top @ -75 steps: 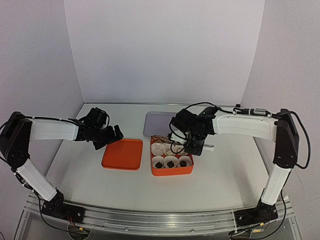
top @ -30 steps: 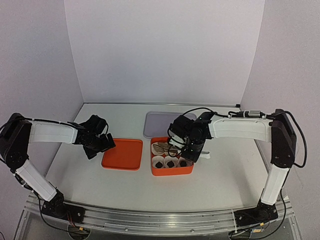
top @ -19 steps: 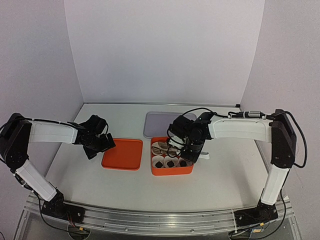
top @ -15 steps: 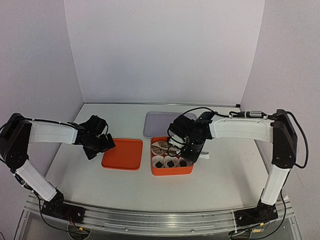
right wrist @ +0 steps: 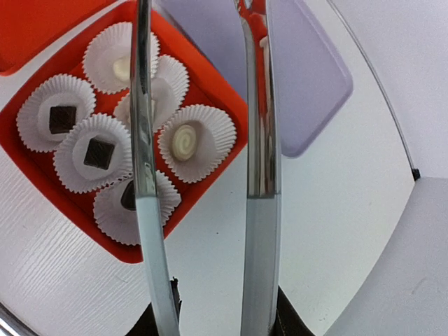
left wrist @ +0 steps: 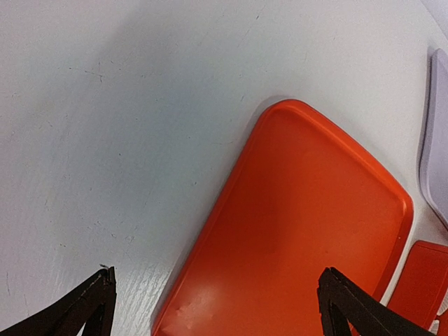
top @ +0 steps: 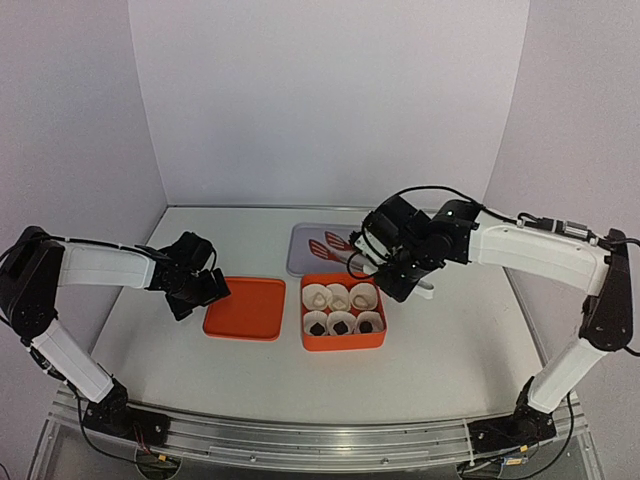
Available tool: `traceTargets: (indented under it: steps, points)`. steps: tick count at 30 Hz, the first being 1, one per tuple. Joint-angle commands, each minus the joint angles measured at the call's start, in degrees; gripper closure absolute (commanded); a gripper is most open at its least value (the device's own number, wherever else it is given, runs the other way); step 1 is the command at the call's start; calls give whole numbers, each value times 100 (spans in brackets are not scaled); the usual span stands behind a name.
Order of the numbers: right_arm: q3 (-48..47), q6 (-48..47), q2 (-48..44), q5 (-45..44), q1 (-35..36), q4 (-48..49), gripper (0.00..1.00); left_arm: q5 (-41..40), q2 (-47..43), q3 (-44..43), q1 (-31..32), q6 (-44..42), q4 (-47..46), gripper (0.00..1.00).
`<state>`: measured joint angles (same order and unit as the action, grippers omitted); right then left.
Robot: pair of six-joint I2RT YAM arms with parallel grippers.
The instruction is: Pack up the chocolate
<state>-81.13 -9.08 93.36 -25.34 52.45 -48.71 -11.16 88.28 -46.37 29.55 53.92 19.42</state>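
Six chocolates [right wrist: 98, 152] sit in paper cups [right wrist: 210, 126] inside the orange box [top: 345, 343], white ones far, dark ones near. Your right gripper [top: 392, 272], clamped on empty tongs [right wrist: 260, 105], hangs just beyond the box's far right corner. Park the tongs on the table [top: 450, 340], clear of the cups. Your left gripper [left wrist: 217, 294] gapes beside the lid [left wrist: 301, 210].

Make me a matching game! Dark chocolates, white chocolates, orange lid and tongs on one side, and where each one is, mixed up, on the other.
1. dark chocolates
2. white chocolates
3. orange lid
4. tongs

A. held in the right tool
B. near row of the box
C. flat on the table, left of the box
D. far row of the box

Pairs: 1-B, 2-D, 3-C, 4-A
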Motion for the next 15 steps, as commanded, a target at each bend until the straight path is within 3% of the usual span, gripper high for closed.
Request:
traceTargets:
  steps: [1, 8, 15]
  points:
    - [251, 1461, -599, -1378, -172, 91, 66, -153, 208, -165, -65, -219, -62, 0]
    - [1486, 3577, -1260, -1041, -1473, 44, 65, -11, 574, -333, -182, -739, -101, 9]
    - [2228, 4944, -798, -893, -1969, 42, 62, 141, 906, -366, -338, -992, -318, 22]
